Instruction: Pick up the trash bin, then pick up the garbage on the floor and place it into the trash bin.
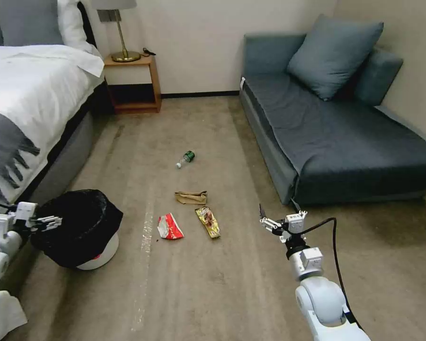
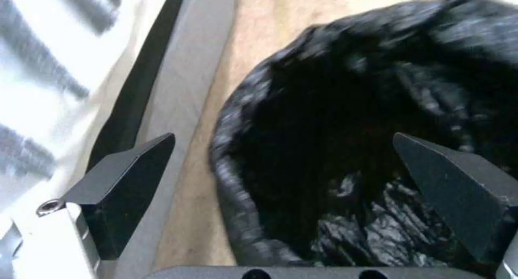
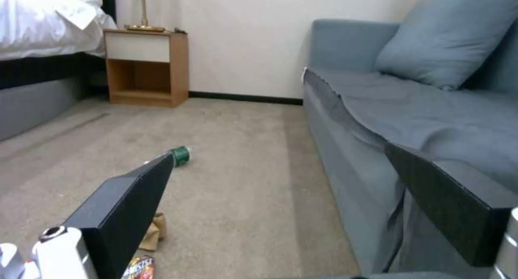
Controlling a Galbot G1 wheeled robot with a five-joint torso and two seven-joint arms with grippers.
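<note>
Carpeted floor is shared by bed and sofa; the trash bin (image 1: 83, 227) is straddled at its rim by the spread-fingered left gripper (image 1: 49, 220).

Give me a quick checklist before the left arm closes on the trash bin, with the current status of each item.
1. Left gripper open: ok, jaws spread wide.
2. Fingers straddling the rim of the trash bin: cannot tell; one finger is over the black bag, the other outside toward the bed.
3. Bin upright on the floor: ok.
4. Bin not yet lifted: ok, it rests on the carpet.
5. Right gripper free and open: ok, it holds nothing, above the carpet near the sofa.
6. Garbage on the floor: ok; bottle, paper bag, red-white wrapper, yellow wrapper.
</note>
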